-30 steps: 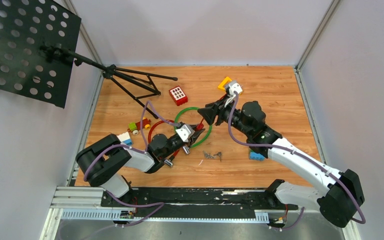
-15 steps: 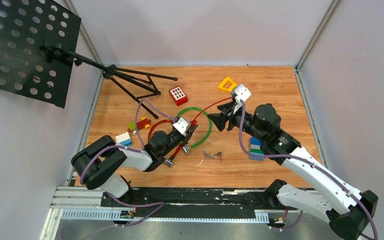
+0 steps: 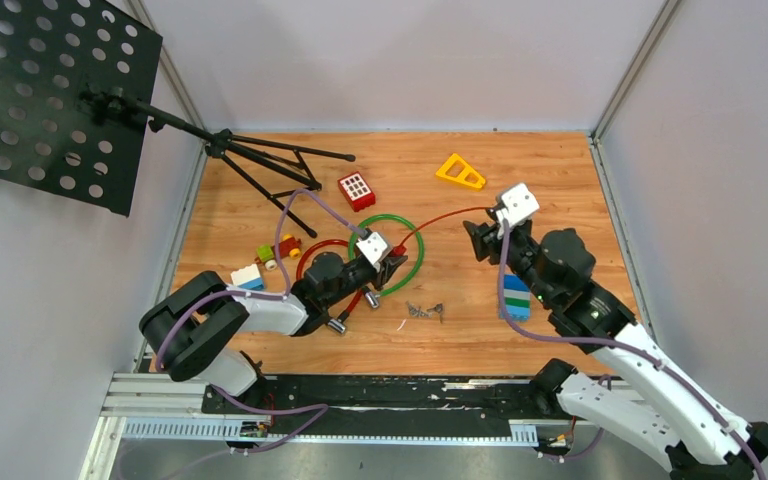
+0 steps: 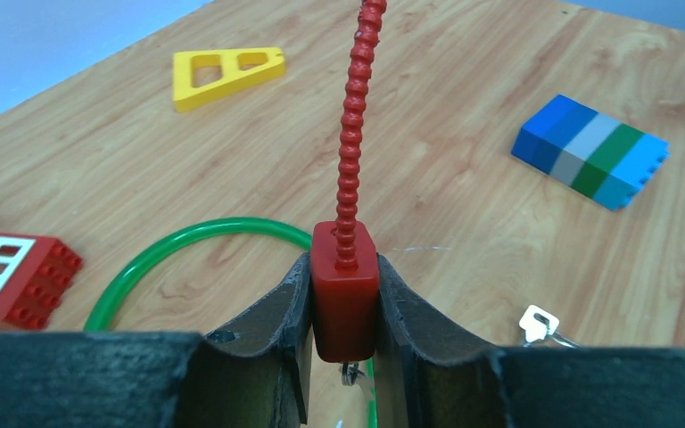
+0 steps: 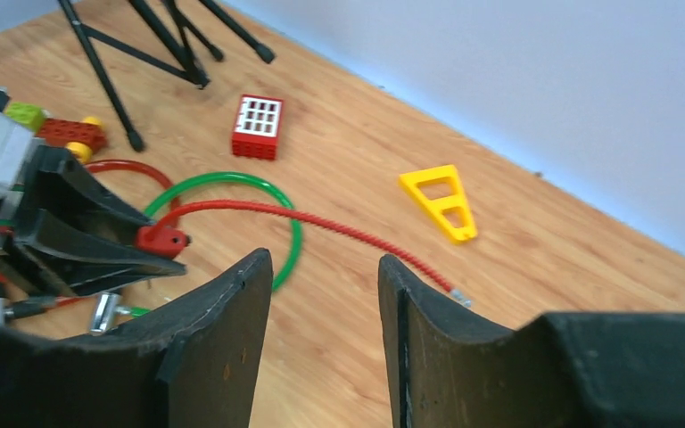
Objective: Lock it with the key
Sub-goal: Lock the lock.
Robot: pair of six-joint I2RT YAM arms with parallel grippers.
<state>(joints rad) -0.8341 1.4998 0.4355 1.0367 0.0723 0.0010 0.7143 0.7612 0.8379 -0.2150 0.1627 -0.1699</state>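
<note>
My left gripper (image 4: 343, 267) is shut on the red lock (image 4: 344, 299), its jaws pressing both sides of the body well above the table. The lock's red beaded cable (image 4: 351, 152) runs out of its top and away to the right (image 3: 445, 218). A small metal ring hangs under the lock. The keys (image 3: 425, 311) lie on the wood in front of it, one showing in the left wrist view (image 4: 538, 323). My right gripper (image 3: 475, 240) is open and empty (image 5: 321, 263), to the right of the lock (image 5: 162, 239), with the cable's metal tip (image 5: 459, 299) lying just beyond its fingers.
A green cable loop (image 3: 415, 250) lies under and around the lock. A yellow triangle (image 3: 461, 171), a red grid brick (image 3: 357, 190), a blue-green brick stack (image 3: 516, 297) and small toy bricks (image 3: 275, 252) are scattered about. A black music stand tripod (image 3: 260, 165) occupies the back left.
My right gripper has drawn back to the right, away from the lock, and the red cable now stretches out straighter toward it. The left gripper keeps its hold.
</note>
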